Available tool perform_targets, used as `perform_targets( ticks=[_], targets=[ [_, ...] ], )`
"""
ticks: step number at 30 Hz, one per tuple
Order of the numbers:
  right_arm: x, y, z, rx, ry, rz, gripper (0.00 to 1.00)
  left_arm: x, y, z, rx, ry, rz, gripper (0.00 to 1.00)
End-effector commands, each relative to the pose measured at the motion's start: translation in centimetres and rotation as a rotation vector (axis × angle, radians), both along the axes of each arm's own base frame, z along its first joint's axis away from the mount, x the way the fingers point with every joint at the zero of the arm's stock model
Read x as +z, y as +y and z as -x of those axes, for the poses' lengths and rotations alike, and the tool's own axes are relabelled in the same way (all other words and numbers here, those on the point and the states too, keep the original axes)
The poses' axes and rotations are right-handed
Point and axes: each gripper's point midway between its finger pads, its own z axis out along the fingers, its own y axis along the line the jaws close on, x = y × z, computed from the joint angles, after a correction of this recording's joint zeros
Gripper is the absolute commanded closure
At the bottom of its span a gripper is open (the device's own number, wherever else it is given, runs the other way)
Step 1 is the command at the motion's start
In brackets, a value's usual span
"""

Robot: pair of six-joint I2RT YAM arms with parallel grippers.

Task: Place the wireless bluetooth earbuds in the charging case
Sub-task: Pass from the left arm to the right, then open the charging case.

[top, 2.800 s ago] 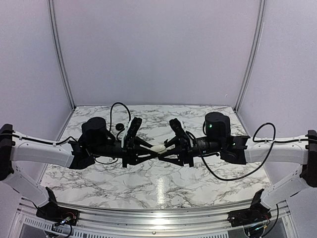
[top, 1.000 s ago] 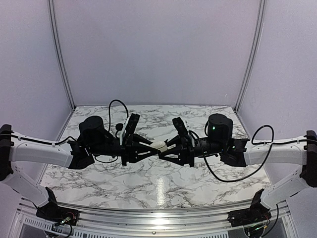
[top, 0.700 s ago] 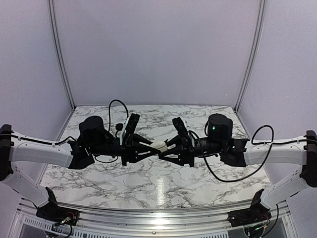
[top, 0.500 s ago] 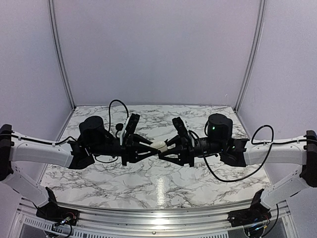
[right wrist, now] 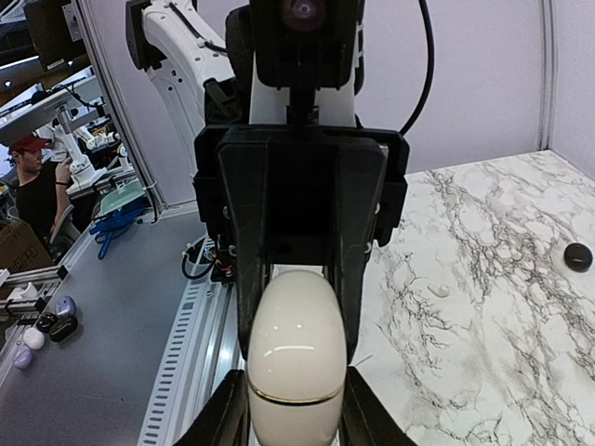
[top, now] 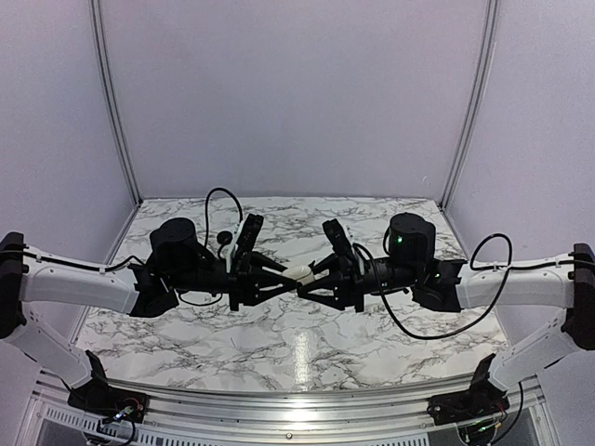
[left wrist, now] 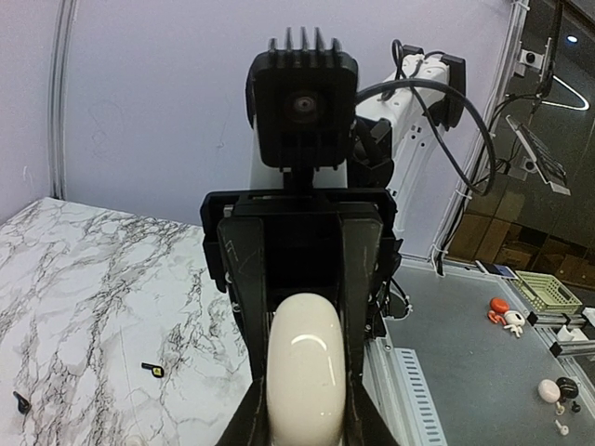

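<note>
Since earlier, your left tool (top: 284, 275) and right tool (top: 312, 276) have stayed at about the same height; both pinch the white charging case (top: 297, 273) above the worktop (top: 279, 344).

charging case (top: 297, 274): from above, only a pale sliver shows between the fingers; both wrist views cut its near end at the bottom edge.
left gripper (top: 286, 276): own fingers cropped by the bottom edge in the left wrist view; pads covered where they meet the case.
right gripper (top: 310, 275): likewise in the right wrist view.
earbuds (left wrist: 152, 370): two dark specks on the marble in the left wrist view, the second earbud (left wrist: 19, 401) by the left edge; too small to tell shape or lie. Not made out from above.
white bit (right wrist: 438, 290): too small to name.
dark round thing (right wrist: 577, 255): near the right edge, unidentifiable.
</note>
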Motion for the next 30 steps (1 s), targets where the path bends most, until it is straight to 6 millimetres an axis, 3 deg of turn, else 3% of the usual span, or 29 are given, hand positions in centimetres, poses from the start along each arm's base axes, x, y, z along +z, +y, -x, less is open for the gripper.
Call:
perform_targets(
  ticks=[1, 6, 12, 15, 30],
  targets=[
    [2.1, 0.3, -0.4, 0.010, -0.033, -0.053, 0.72, 0.7, -0.3, -0.4, 0.008, -0.029, 0.029, 1.00],
    [2.1, 0.1, -0.2, 0.015, -0.038, -0.053, 0.84, 0.6, -0.3, -0.4, 0.009, -0.022, 0.027, 0.99],
    [1.6, -0.2, -0.2, 0.016, -0.059, -0.027, 0.92, 1.1, 0.5, -0.8, 0.036, -0.025, 0.032, 0.63],
    [1.2, -0.4, -0.2, 0.009, -0.066, -0.009, 0.93, 1.2, 1.2, -1.4, 0.074, -0.029, 0.024, 0.52],
    [0.5, -0.7, 0.3, 0.026, -0.088, 0.018, 1.00, -0.1, 1.0, -3.8, 0.190, -0.015, -0.051, 0.54]
  ],
)
